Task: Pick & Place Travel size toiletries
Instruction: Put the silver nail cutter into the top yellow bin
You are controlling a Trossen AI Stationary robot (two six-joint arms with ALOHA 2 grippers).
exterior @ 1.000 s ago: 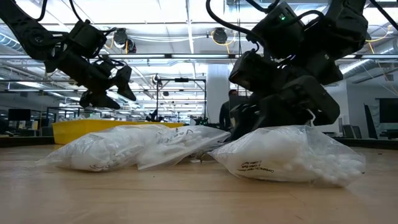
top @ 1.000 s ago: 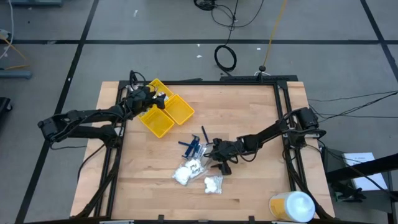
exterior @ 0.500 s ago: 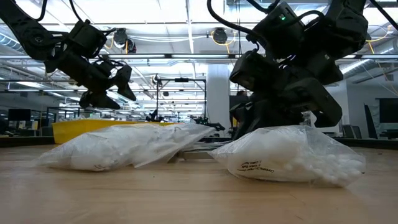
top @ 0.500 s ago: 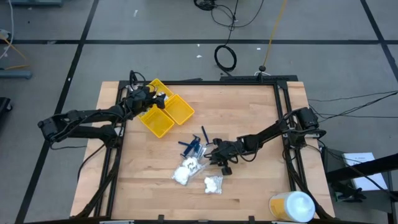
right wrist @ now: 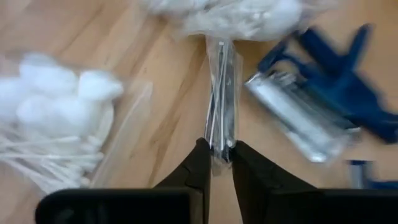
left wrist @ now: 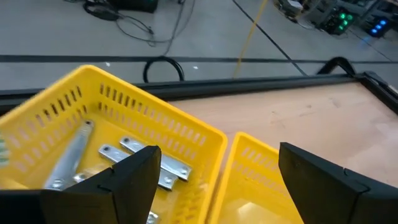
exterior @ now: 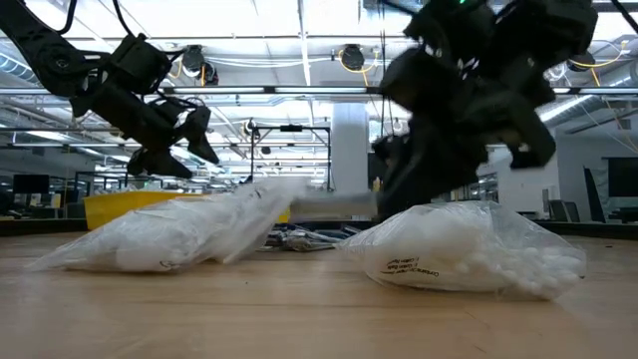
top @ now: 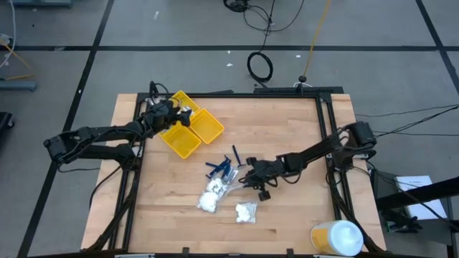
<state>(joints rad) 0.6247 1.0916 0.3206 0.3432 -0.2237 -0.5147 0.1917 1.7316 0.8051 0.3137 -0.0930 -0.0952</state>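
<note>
Pinching the near end of a slim silvery-clear packet (right wrist: 221, 99) between its closed fingers, the right gripper (right wrist: 217, 163) sits mid-table with the packet's long axis running straight ahead toward the bag of white fluffy lumps (right wrist: 245, 15), far from the open left gripper (top: 159, 113) over the yellow compartment tray (top: 192, 130)
</note>
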